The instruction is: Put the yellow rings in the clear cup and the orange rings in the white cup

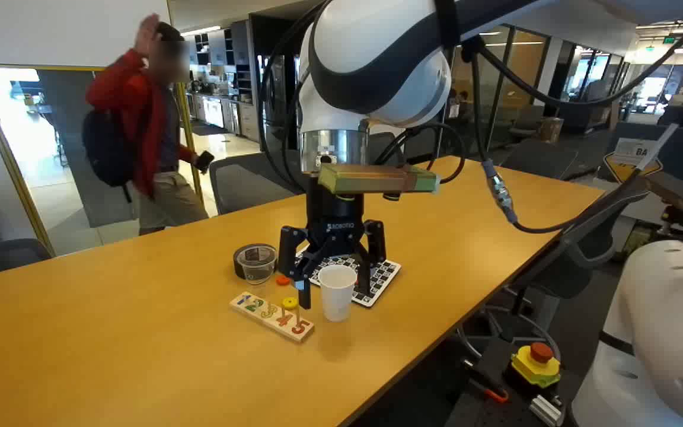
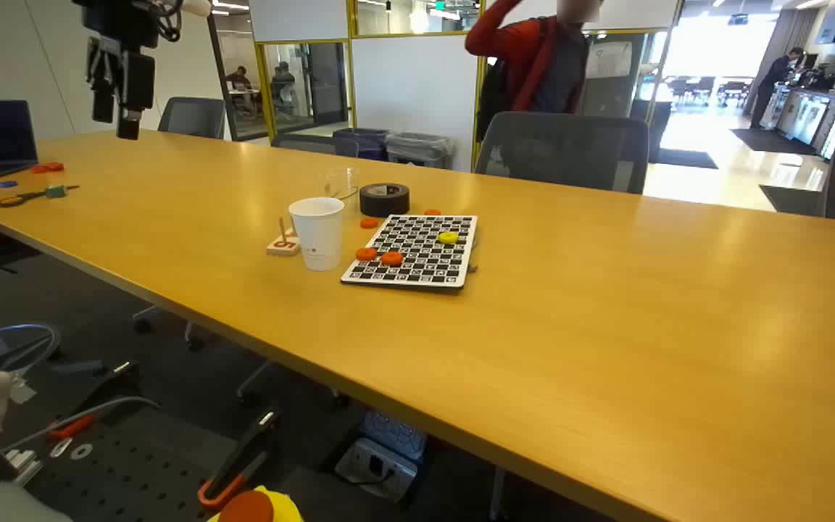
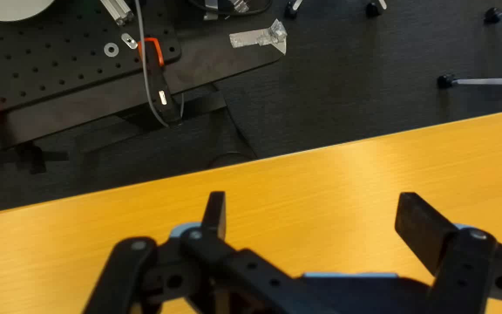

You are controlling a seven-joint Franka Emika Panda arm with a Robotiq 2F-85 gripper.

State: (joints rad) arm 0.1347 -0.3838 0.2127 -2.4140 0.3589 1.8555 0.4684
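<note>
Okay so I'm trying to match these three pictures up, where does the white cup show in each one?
In an exterior view: the white cup is centred across the picture, below mid-height.
In an exterior view: the white cup is left of centre, slightly above mid-height.
Wrist view: not in it.
Shared landmark: the table, in all three.

In the wrist view, the gripper (image 3: 314,213) extends in from six o'clock, and its fingers (image 3: 423,231), at seven and four o'clock, stand wide apart. In an exterior view, the white arm (image 1: 374,29) extends from one o'clock and bends at the silver wrist (image 1: 333,148), so that the gripper points to six o'clock; its lower part (image 1: 667,344) is at four o'clock.
</note>
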